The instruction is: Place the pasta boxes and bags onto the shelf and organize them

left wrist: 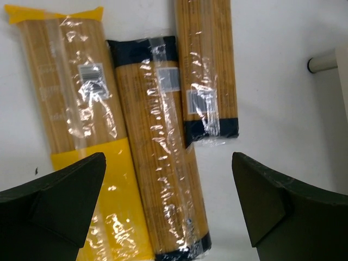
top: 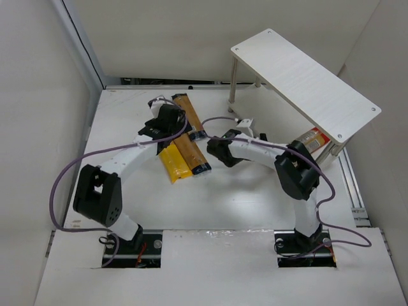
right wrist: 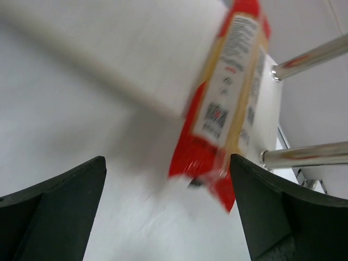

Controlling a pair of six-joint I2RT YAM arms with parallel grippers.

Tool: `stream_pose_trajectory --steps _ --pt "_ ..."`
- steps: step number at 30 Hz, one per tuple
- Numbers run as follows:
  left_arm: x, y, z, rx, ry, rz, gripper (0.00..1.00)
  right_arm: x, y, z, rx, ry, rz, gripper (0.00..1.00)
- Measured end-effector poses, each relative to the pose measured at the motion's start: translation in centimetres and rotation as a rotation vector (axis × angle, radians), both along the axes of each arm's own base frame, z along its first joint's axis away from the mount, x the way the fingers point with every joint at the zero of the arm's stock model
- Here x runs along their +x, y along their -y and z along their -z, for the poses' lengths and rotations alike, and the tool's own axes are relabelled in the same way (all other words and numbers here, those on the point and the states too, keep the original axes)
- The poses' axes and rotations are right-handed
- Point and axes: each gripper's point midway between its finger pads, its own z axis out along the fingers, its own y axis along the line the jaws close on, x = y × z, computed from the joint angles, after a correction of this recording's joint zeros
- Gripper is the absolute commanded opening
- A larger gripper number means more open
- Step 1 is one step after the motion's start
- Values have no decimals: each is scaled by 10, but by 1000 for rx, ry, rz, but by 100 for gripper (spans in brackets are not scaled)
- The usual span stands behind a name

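Three spaghetti packs lie side by side on the table. They are a bright yellow bag point(top: 173, 164) point(left wrist: 65, 98), an orange-brown pack with dark blue bands point(top: 193, 155) point(left wrist: 157, 163), and a second orange-brown pack point(top: 190, 113) point(left wrist: 209, 70). My left gripper point(top: 167, 121) point(left wrist: 168, 157) hovers open above them, holding nothing. A slim red-and-white pack point(top: 312, 137) point(right wrist: 228, 103) leans under the white shelf point(top: 306, 80) point(right wrist: 136, 49). My right gripper point(top: 250, 131) point(right wrist: 167, 160) is open and empty, above the table and facing that pack. The right wrist view is blurred.
The shelf stands on thin metal legs point(right wrist: 310, 57) at the back right; one leg point(left wrist: 326, 60) shows in the left wrist view. White walls close in the table at the left, back and right. A metal rail point(top: 354, 191) runs along the right edge.
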Motion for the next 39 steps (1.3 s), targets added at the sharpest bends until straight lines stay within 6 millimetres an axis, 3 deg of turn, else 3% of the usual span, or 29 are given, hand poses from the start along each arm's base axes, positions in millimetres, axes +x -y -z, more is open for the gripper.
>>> stream_pose_trajectory --steps 4,6,8,11,15,18,22,26,39 --pt "27 12 2 12 -8 9 100 -26 -57 6 76 -90 -210 99" --pt "41 18 3 18 -9 14 100 -42 -84 12 204 -145 -354 99" --pt "48 21 5 22 -11 26 100 -59 -97 15 389 -199 -509 99" --pt "60 24 10 17 -24 43 100 -70 -97 -13 591 -151 -713 99" --pt "91 31 18 10 -37 41 100 -74 -113 -78 732 12 -943 99" --pt "117 39 36 21 -69 33 100 -79 -120 -101 761 60 -1037 99" --pt "145 47 67 47 -113 20 100 -83 -120 -90 740 23 -1058 99" --pt "149 47 97 70 -169 12 100 -86 -116 -77 717 -16 -1049 99" --pt "177 55 104 58 -152 10 98 -80 -103 -69 686 -22 -1003 99"
